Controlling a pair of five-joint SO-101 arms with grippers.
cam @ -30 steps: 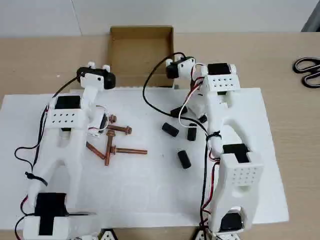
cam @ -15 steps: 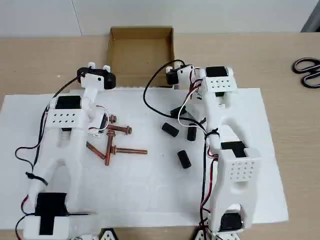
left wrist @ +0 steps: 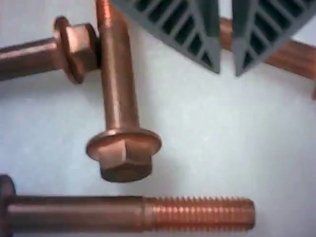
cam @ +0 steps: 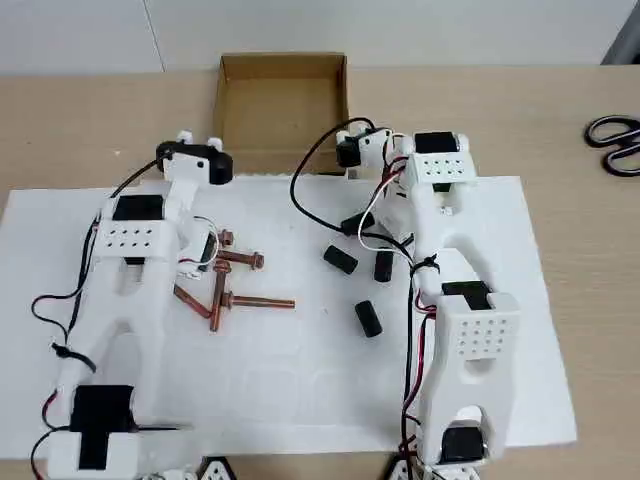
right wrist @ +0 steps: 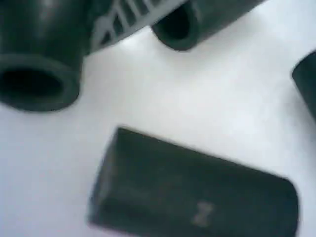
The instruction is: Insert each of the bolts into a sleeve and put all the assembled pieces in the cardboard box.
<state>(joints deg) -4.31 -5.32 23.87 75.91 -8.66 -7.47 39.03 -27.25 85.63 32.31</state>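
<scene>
Bolts (cam: 238, 280) lie in a loose heap on the left part of the white sheet (cam: 300, 370), several crossing one another, under the front of the left arm. From the high view I count about five, all copper-coloured. My left gripper (left wrist: 226, 61) hangs just above this heap. Its two ribbed fingers (left wrist: 192, 34) are drawn almost together, with a thin slit between them and nothing in it.

Left wrist view: one shaft runs behind the fingertips. A second bolt (left wrist: 122, 148) shows its hex head, and its shaft touches the head of a neighbouring bolt (left wrist: 74, 47). A threaded bolt (left wrist: 128, 213) lies crosswise just past that hex head, apart from it.

The sleeves, short black tubes, are scattered right of centre on the sheet, well apart from the bolts. Three lie beside the right arm: one sleeve (cam: 368, 318) nearest the arm bases, a second sleeve (cam: 340, 260) and a third sleeve (cam: 383, 266) farther up. More dark pieces sit under the arm and its wires, and I cannot identify them from above.

My right gripper (right wrist: 123, 22) is low over the sleeves. I cannot tell whether it is open or closed. Its wrist view shows one tube on its side (right wrist: 192, 197) and two others showing open bores.

The cardboard box (cam: 283, 110) sits on the wooden table (cam: 80, 110) at the sheet's far edge, between the two wrists. The scissors (cam: 615, 140) lie at the far right, off the sheet.
</scene>
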